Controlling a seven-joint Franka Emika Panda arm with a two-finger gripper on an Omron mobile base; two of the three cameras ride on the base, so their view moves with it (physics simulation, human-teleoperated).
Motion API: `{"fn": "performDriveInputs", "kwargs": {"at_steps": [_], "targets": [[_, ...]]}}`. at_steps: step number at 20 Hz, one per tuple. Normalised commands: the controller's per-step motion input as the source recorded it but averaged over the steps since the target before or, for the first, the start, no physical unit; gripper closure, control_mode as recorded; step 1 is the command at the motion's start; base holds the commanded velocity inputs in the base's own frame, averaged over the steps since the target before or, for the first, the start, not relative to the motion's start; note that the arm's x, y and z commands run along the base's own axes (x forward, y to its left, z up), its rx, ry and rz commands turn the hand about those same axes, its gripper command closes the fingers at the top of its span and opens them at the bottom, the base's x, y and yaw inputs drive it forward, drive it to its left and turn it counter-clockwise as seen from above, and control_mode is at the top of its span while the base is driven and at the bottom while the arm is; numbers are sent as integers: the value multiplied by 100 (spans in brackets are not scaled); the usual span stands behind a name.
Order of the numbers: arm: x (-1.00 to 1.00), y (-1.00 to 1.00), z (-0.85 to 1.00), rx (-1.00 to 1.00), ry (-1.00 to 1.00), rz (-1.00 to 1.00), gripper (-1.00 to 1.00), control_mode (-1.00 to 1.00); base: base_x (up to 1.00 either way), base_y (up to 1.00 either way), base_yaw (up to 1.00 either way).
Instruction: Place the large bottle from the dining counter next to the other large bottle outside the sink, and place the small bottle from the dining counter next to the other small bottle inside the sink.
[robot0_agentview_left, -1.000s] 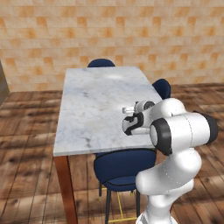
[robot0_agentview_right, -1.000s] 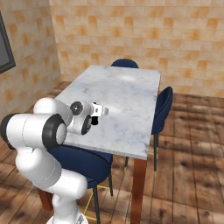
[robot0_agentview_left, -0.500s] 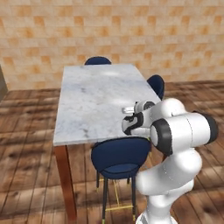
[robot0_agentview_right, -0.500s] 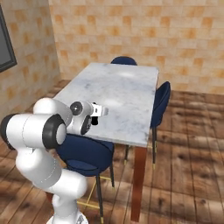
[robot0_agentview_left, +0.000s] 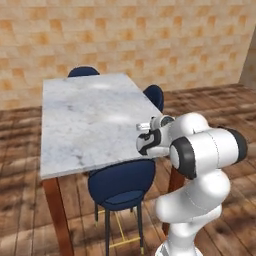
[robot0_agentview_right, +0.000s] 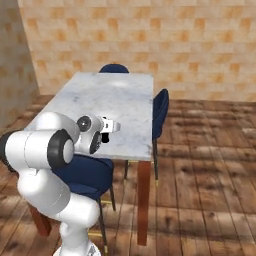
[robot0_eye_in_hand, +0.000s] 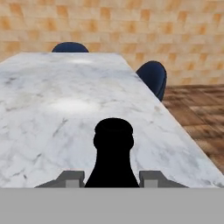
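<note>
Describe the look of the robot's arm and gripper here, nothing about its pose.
The arm is built of glossy white, rounded, bulbous segments with dark, nearly black bands at the joints. The gripper is a small white block with dark parts. In the hand view its fingertips look small, flat and grey. No cables or markings show.

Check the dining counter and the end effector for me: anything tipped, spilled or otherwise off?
Nothing stands out. The small bottle sits upright between the end effector's fingertips, which flank its shoulder. The dining counter shows no spill or damage, and the blue chairs stand upright around it.
</note>
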Motion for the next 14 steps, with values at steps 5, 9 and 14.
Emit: {"fn": "performDriveInputs", "kwargs": {"at_steps": [5,9,14], "targets": [[0,0,0,0,0,0,100,100,-1,0,-48],[0,0,0,0,0,0,100,100,-13,0,-52],[0,0,0,0,0,0,100,100,-12,0,-50]]}}
